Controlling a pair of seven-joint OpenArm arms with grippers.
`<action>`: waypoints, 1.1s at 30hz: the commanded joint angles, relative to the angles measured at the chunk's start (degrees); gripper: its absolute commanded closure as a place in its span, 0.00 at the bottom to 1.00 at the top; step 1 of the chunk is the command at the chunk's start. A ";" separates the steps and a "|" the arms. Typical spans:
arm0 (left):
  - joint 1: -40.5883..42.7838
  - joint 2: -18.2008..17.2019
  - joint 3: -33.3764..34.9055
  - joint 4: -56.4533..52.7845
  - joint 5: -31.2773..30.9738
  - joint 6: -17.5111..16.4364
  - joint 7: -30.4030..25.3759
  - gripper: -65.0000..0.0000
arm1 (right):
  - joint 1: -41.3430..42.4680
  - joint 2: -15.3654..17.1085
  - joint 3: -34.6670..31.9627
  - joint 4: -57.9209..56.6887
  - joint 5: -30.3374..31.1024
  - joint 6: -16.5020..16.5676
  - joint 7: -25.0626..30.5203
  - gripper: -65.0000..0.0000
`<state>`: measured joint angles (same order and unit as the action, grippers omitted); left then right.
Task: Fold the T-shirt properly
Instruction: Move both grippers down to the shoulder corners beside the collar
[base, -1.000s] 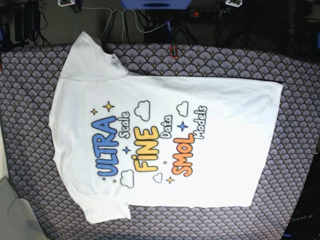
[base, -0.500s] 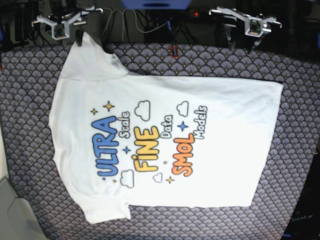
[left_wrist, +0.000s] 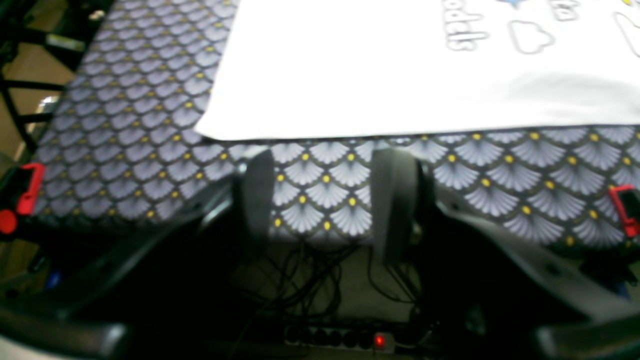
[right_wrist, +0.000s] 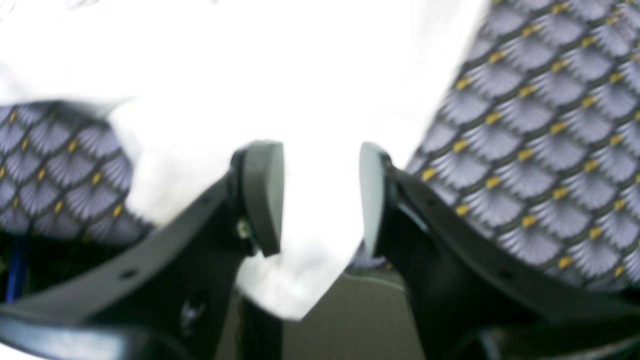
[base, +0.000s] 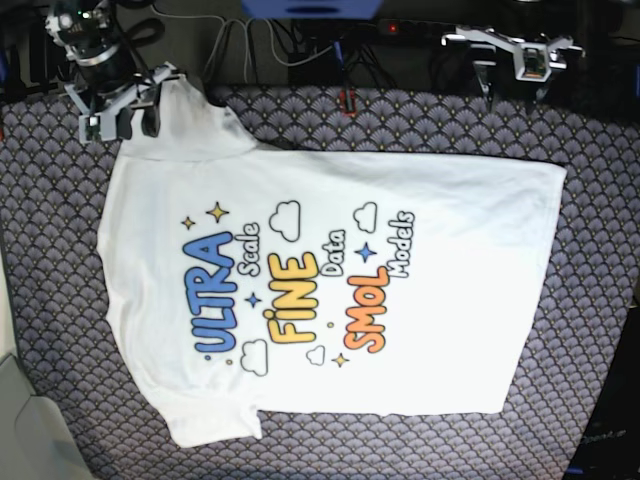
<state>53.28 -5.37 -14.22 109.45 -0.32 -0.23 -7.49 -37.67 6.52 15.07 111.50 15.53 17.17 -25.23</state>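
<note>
The large white printed cotton T-shirt (base: 330, 290) is lying flat at table centre. The right gripper (base: 115, 105), jaws released, is being lowered onto the eleven-o'clock sleeve; the left gripper (base: 520, 55), jaws released, is being advanced at one o'clock, so grasping is judged imminent.

white t-shirt (base: 330, 290), blue/yellow/orange print; purple fan-pattern tablecloth (base: 60, 260), yellow dots.

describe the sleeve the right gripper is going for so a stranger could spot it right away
A white T-shirt lies flat, print up, on the scale-patterned tablecloth. In the base view, follow its left end to the far edge: that sleeve sticks out toward the cables, with the open right gripper over its tip. The other sleeve lies at the near edge with no gripper nearby.
</note>
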 joint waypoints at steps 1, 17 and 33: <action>0.66 0.14 -0.24 0.84 -0.17 0.01 -1.44 0.53 | 0.26 0.29 0.71 0.28 0.34 0.28 0.40 0.60; 0.57 0.22 -2.44 0.84 -0.08 0.01 -1.44 0.53 | 4.31 -0.06 6.16 -12.21 0.34 6.52 0.31 0.61; 0.57 0.22 -2.53 0.84 -0.08 0.10 -1.44 0.53 | 1.32 -4.11 5.81 -14.67 0.25 8.72 0.40 0.61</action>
<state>53.10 -4.91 -16.45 109.45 -0.30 -0.45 -7.46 -35.24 2.48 21.04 97.10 16.71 24.97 -21.15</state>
